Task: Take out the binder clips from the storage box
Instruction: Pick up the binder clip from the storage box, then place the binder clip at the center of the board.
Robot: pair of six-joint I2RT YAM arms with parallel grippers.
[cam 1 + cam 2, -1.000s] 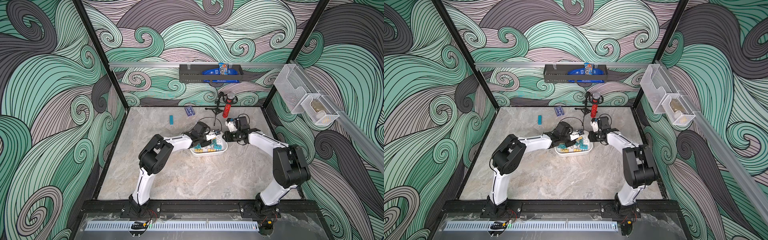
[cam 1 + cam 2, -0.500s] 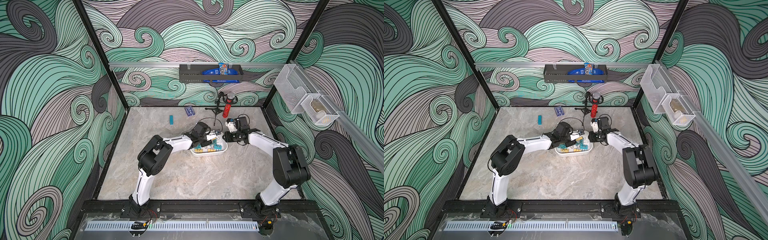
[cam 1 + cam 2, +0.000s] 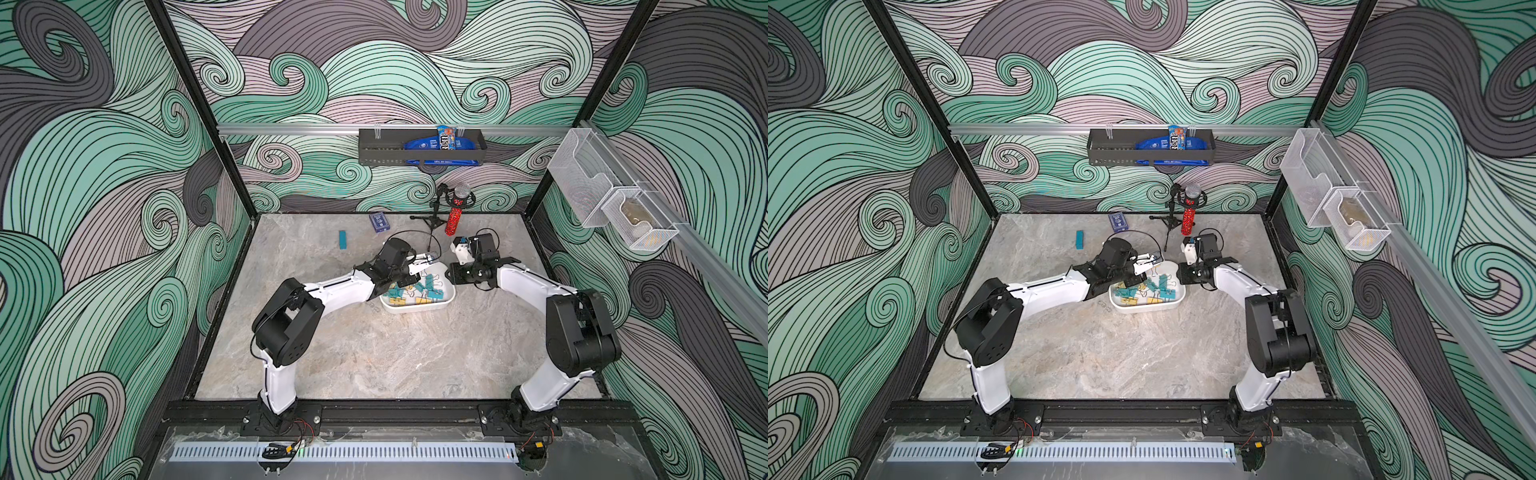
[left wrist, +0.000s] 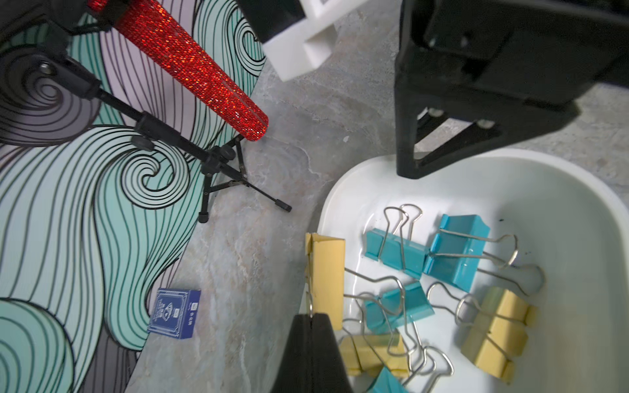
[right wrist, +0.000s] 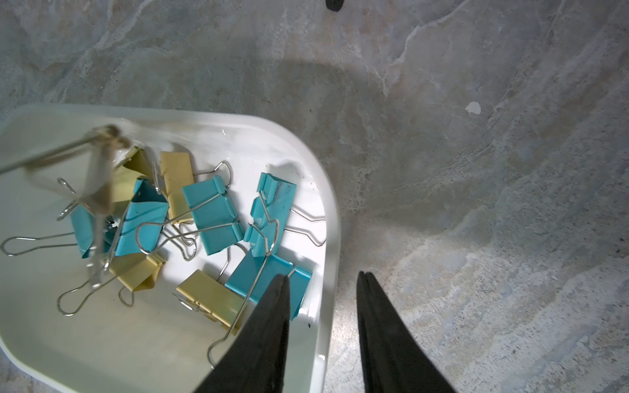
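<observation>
In both top views the binder clips point(image 3: 415, 291) in the storage box point(image 3: 417, 308) are too small to count, and the left arm's wrist point(image 3: 392, 259) hides the box's far left corner. In the left wrist view the left pincer point(image 4: 310, 318) shows only as a black tip at the picture's edge, closed on the wire handle of a yellow binder clip point(image 4: 326, 275); box and red microphone point(image 4: 190, 68) run out of frame. In the right wrist view a wire loop point(image 5: 102, 136) is blurred.

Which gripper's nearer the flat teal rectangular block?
Left. Left gripper is at the white plastic storage box, right of the teal block; right gripper straddles the box wall farther right.
</observation>
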